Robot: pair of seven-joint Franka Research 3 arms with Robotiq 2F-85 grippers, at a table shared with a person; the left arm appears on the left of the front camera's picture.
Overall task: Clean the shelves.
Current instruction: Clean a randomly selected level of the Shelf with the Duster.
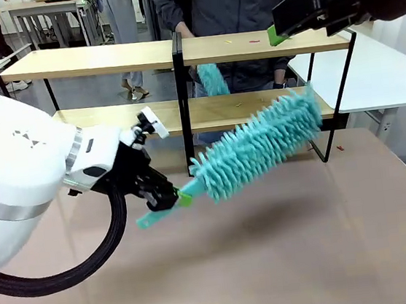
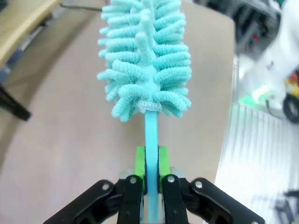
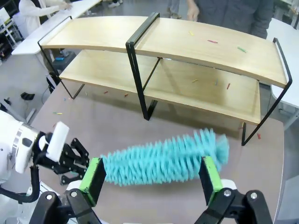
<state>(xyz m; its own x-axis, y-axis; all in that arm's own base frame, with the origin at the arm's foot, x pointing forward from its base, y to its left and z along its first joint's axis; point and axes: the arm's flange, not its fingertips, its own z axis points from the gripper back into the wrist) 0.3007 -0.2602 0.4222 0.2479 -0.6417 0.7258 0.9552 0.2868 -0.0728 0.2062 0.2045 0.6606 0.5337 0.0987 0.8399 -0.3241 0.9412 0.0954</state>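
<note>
Front view: left pincer [image 1: 182,197] clamps duster [image 1: 261,145] before shelves [image 1: 90,61] strewn with scraps [image 1: 254,41]; right pincer [image 1: 276,25] gapes wide, empty

Duster head [image 3: 163,158]: blurred in the right wrist view, most of all at the end nearest the shelves [image 3: 159,60].
Duster handle [image 2: 151,135]: partly hidden between the pads of the left gripper [image 2: 151,179]; its lower end sticks out past them in plain view.
Second duster [image 1: 211,79]: seen behind the shelves, upper part hidden by the top board; what holds it cannot be told.
Coloured bits [image 3: 212,41]: scattered on both boards, too small to be identified.
Person [image 1: 230,2]: behind the shelves, cut off by the top edge, legs largely hidden by the boards.
</note>
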